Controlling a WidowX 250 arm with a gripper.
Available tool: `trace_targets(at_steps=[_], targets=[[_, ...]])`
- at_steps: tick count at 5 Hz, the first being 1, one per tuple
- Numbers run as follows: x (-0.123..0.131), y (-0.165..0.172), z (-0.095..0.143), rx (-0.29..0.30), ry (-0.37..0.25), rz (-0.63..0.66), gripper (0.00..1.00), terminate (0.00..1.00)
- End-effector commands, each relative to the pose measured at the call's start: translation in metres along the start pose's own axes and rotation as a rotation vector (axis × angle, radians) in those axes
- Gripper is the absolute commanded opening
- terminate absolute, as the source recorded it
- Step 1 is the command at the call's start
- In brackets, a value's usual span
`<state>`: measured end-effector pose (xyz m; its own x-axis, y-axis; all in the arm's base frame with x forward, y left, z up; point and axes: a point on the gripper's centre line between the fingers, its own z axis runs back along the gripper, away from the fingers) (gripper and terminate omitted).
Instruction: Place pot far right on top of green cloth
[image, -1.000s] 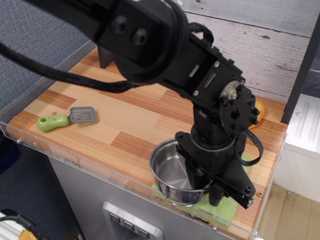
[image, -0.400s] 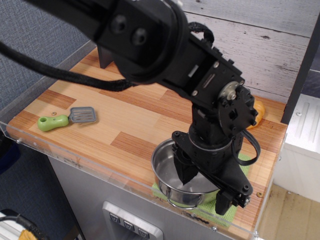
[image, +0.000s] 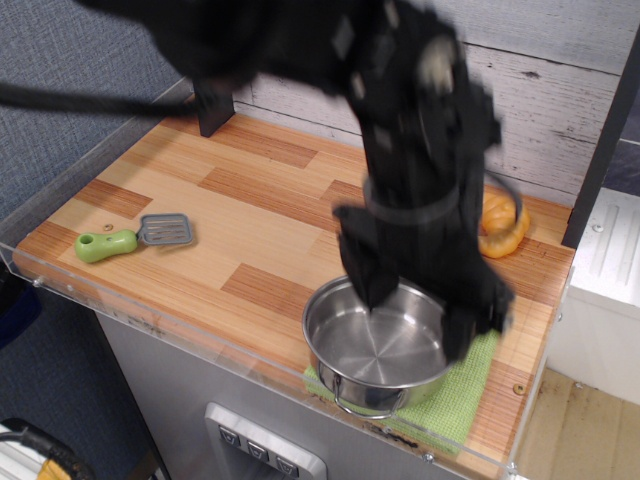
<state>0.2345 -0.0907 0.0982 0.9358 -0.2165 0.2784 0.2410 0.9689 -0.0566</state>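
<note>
Light: bright, even
Blur: arm (image: 400, 120) smeared by motion
Glare: soft sheen inside pot (image: 375, 345)
Sharpness: counter (image: 250, 220) around pot crisp

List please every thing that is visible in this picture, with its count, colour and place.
pot: one, shiny steel, on the green cloth at the front right.
green cloth: one, light green, under the pot at the front right edge.
spatula: one, green handle and grey head, left side of the table.
croissant: one, orange-brown, back right, partly hidden by the arm.
table: one, wood-striped.
gripper: one, black, blurred, open above the pot.
</note>
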Motion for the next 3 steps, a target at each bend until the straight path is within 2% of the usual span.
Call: trace_targets(at_steps=[1,2,3], targets=[[0.0095,0.0099,0.0794,-0.003,-0.186,0.052,1.0,0.0],[0.0095,0.0099,0.0794,-0.003,-0.186,0.052,1.0,0.0],[0.0095,0.0099,0.0794,-0.003,-0.186,0.052,1.0,1.0]])
